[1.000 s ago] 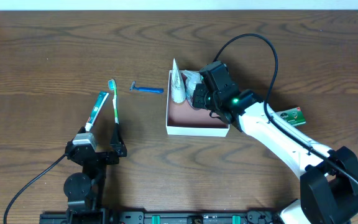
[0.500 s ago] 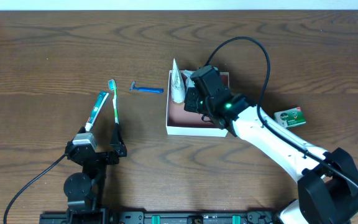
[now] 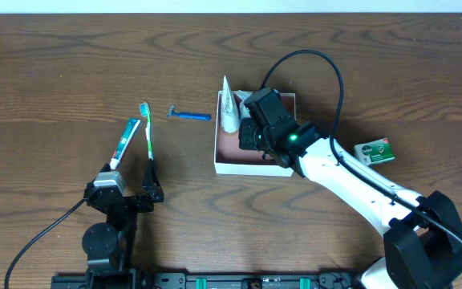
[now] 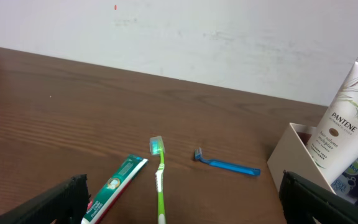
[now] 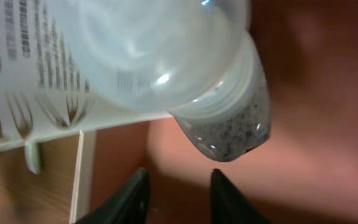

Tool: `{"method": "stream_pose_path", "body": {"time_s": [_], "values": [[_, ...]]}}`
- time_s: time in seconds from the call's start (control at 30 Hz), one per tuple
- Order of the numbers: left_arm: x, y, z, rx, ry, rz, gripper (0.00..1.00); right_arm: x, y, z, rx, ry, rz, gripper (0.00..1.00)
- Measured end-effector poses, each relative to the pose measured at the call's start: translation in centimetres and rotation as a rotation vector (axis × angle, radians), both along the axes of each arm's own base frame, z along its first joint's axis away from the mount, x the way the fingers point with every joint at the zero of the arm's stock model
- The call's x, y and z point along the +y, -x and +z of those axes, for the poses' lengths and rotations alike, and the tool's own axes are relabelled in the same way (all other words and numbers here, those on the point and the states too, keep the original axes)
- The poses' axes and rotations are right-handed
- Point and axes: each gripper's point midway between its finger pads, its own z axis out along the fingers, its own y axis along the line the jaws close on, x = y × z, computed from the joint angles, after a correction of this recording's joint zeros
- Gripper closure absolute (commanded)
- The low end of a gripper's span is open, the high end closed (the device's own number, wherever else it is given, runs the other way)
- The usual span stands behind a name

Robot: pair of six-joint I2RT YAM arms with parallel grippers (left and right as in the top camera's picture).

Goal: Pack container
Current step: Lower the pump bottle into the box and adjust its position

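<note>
The container [image 3: 251, 167], a shallow white box with a pink inside, sits mid-table. A white Pantene tube [image 3: 229, 108] leans in its left corner, beside a clear bottle [image 5: 229, 124] with dark speckled contents. My right gripper [image 3: 249, 133] is down inside the box. In the right wrist view it [image 5: 179, 174] stands open just below the bottle's end, with only pink floor between the fingers. My left gripper [image 3: 127, 195] is wide open at the near left. In the left wrist view it [image 4: 188, 208] frames a toothpaste tube [image 4: 114, 190] and a green toothbrush [image 4: 160, 180].
A blue razor [image 3: 189, 116] lies left of the container, with the toothbrush [image 3: 147, 132] and toothpaste [image 3: 125, 140] further left. A small green-and-white soap box [image 3: 374, 151] lies to the right of the right arm. The arm's black cable arches over the box.
My right gripper has shifted a little left and nearer inside the container, and its jaws have parted. The left arm has not moved.
</note>
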Motion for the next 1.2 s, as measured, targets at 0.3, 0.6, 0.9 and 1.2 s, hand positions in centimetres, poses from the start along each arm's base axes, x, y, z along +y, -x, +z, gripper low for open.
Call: {"method": "stream_pose_path", "body": {"time_s": [0.3,0.6,0.9,1.2], "values": [[0.0,0.0,0.0,0.000,0.000,0.000,0.02,-2.6,-1.3,-0.2,-0.113,0.216,0.137,0.64],[0.0,0.0,0.0,0.000,0.000,0.000,0.02,-5.6,-3.7,0.4,-0.188,0.317,0.121,0.91],[0.0,0.0,0.0,0.000,0.000,0.000,0.02,-5.9,-4.7,-0.4,-0.224,0.313,0.101,0.91],[0.0,0.0,0.0,0.000,0.000,0.000,0.02,-5.8,-4.9,-2.0,-0.194,0.298,0.070,0.92]]}}
